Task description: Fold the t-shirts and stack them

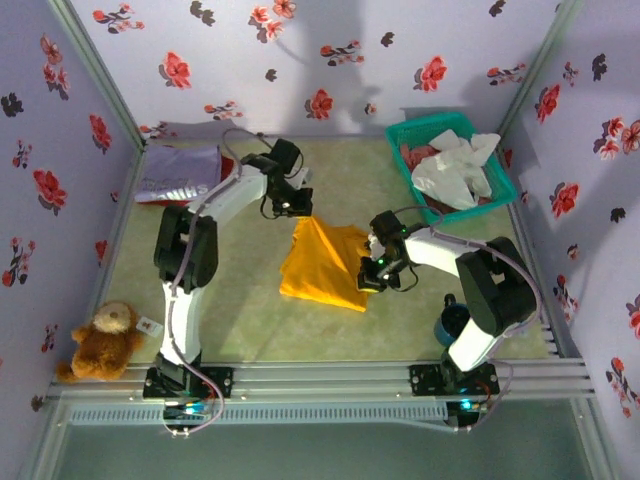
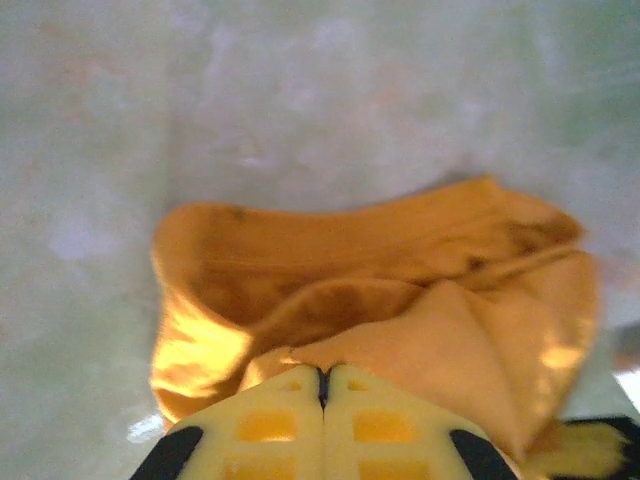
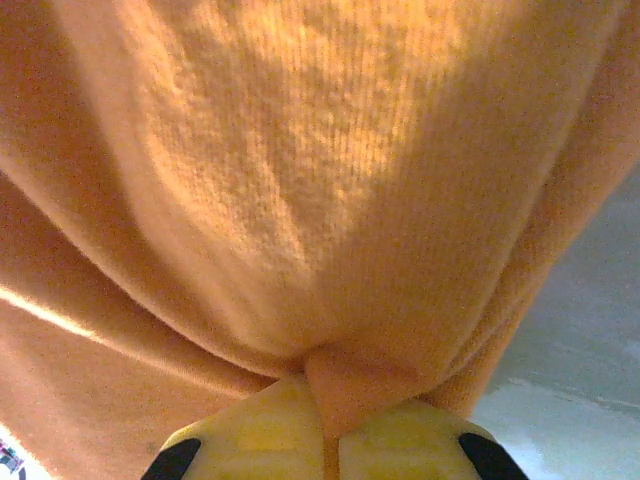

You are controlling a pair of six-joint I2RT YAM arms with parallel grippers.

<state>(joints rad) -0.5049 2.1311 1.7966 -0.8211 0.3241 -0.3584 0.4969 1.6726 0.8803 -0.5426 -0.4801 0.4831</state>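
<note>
**Both pincers hold the orange-yellow tee**

The orange-yellow t-shirt point(image 1: 322, 268) sits in the mid of the green table point(image 1: 250, 310), between the 2 arms. It is plain and bright, w/ no words or pics on it. It is bunched into a rough wedge shape, w/ a point at the top and a wider part lower down.

L gripper point(image 1: 297, 205) is at the shirt's top point. In the L wrist view its yellow tips point(image 2: 322, 385) are pressed tight together, and the cloth point(image 2: 400, 270) pulls in to meet them, so it pinches a thin bit of the edge. The shirt looks lumpy there, w/ deep soft folds.

R gripper point(image 1: 370, 278) is at the shirt's right side. In the R wrist view a pinch of cloth point(image 3: 300, 180) is squeezed between its tips point(image 3: 322, 420), and folds fan out from that spot. You can see the fine knit lines.

Other shirts: a lavender t-shirt point(image 1: 180, 172) w/ white letters lies flat at the far left corner. A teal basket point(image 1: 400, 135) at the far right holds a crumpled white t-shirt point(image 1: 455, 165) on top of reddish t-shirts point(image 1: 412, 158).

A brown teddy bear point(image 1: 100, 340) sits at the near left edge, well apart from the shirts.
</note>
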